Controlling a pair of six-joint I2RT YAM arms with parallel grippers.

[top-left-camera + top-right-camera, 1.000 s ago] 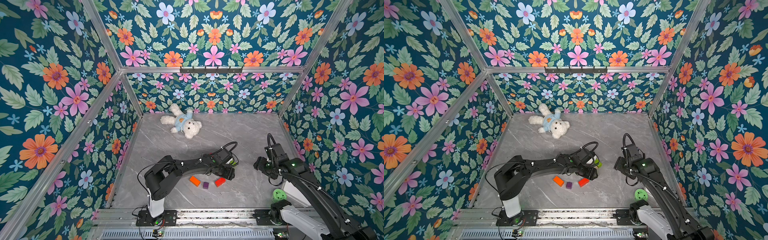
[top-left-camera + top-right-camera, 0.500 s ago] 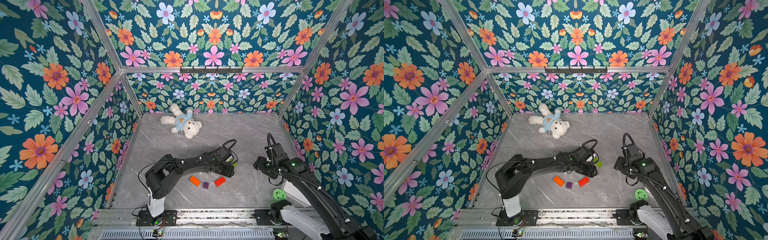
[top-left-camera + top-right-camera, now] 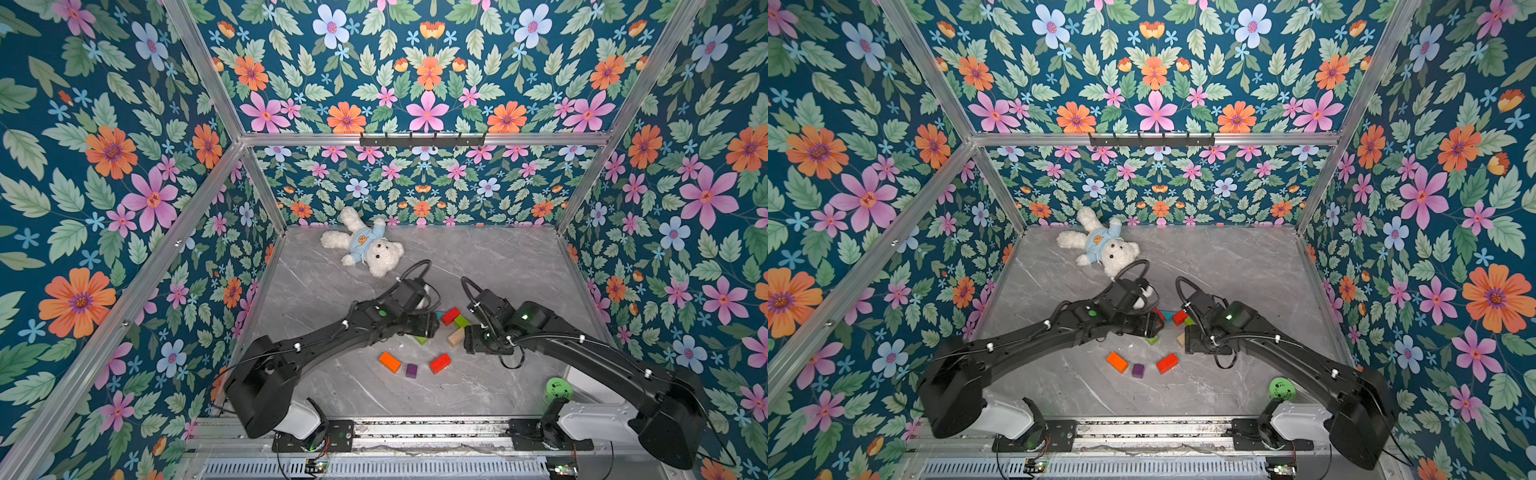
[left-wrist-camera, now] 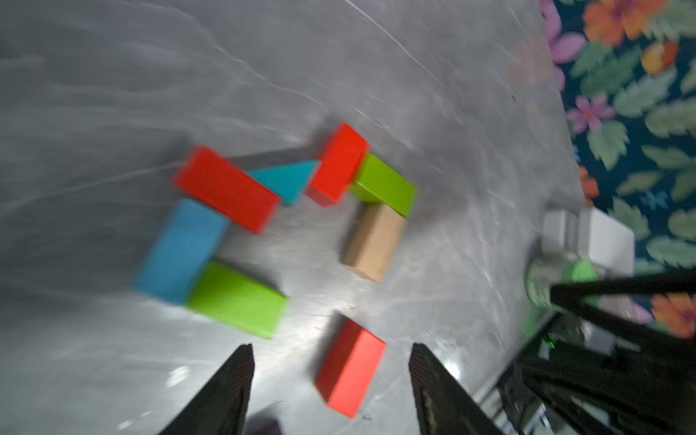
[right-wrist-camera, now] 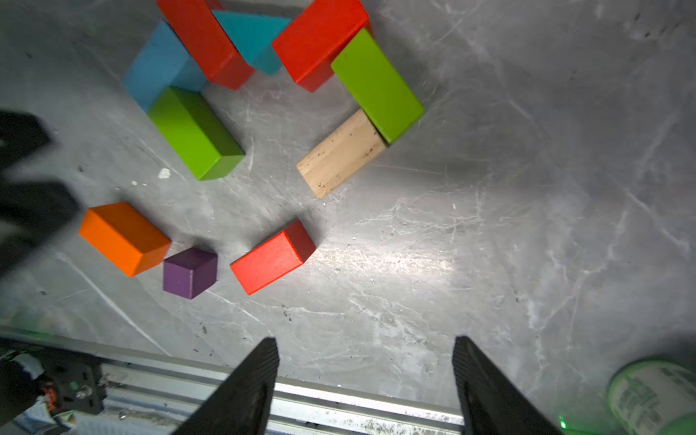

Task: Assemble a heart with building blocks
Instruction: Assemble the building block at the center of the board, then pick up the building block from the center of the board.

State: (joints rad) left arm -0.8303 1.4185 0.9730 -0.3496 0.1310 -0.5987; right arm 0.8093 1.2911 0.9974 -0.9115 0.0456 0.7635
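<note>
Several building blocks touch in an open heart outline: light blue [image 5: 158, 64], red [image 5: 205, 39], teal triangle [image 5: 252, 34], red [image 5: 318, 37], green [image 5: 376, 84], plain wood [image 5: 341, 152], and a second green [image 5: 196, 132]. Apart from them, nearer the front, lie an orange brick [image 3: 389, 361], a purple cube [image 3: 411, 370] and a red brick [image 3: 439, 363]. My left gripper [image 4: 331, 352] hangs open above the left side of the heart, holding nothing. My right gripper [image 5: 365, 341] is open and empty over bare table beside the blocks.
A white teddy bear [image 3: 365, 247] lies at the back of the table. A green cylinder with a perforated top [image 3: 558, 390] sits by the right arm's base. Both arms reach low over the middle, their wrists close together beside the blocks. Floral walls close in three sides.
The right arm has swung in from the right side to beside the blocks. The left gripper has drawn back a little, uncovering the blocks. Both grippers stand wider.
</note>
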